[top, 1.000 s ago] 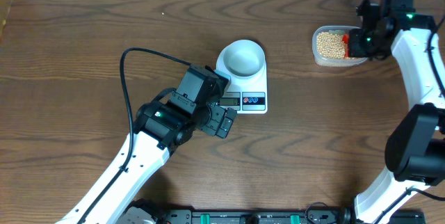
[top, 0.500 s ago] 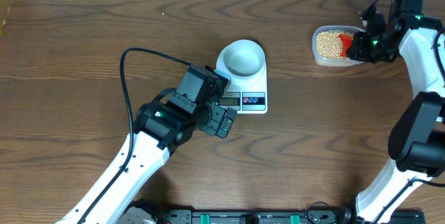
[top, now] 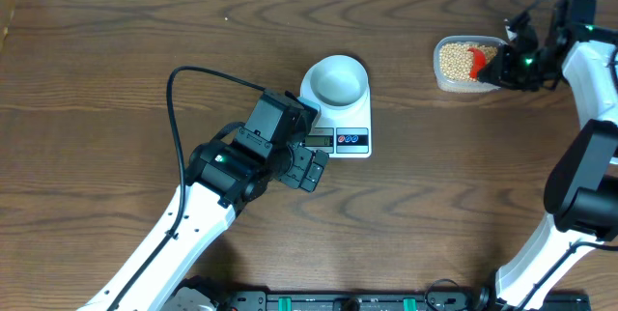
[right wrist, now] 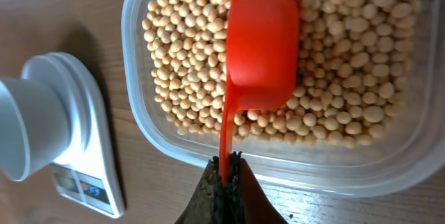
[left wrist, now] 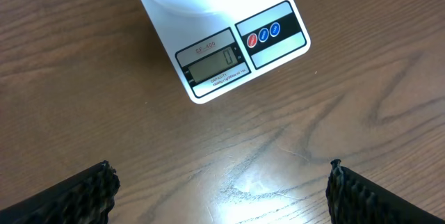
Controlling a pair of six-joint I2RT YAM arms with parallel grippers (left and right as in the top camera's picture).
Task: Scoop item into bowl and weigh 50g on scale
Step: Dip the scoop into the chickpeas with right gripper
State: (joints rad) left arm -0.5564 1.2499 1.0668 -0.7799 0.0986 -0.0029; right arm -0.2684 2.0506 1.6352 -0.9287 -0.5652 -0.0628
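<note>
– Beans (right wrist: 334,64): where are they, and how much of them shows?
– All in the clear tub (right wrist: 134,57) at the far right of the surface (top: 116,41), well apart from the scale. From overhead, the right tool (right wrist: 228,163) and its arm cover the tub's right end. The right wrist view cuts off the tub's top and right side.
– And the scoop (right wrist: 263,46)?
– Red, lying over the beans, its thin handle pinched between the right tool's closed fingers. Whether it carries any beans I cannot tell: only a plain red face shows.
– The bowl (top: 336,79)?
– White, sitting on the scale (top: 340,108), its pale inside in plain view from overhead. The left wrist view cuts it off at the top edge.
– Can the display (left wrist: 212,64) be read?
– It seems to show a single zero; the small print above it is too fine. Beside it sit one red and two blue buttons (left wrist: 263,35).
– The left tool (left wrist: 221,175)?
– Spread wide over bare wood, just beside the scale's front. Only its two dark fingertips (left wrist: 76,196) peek in at the bottom corners. A black cable (top: 193,74) loops above its arm.
– What has changed in the last second?
– The scoop has come out from under the right arm towards the tub's middle, and that arm has dipped a little and turned its wrist. Left arm, bowl and scale have stayed put.
</note>
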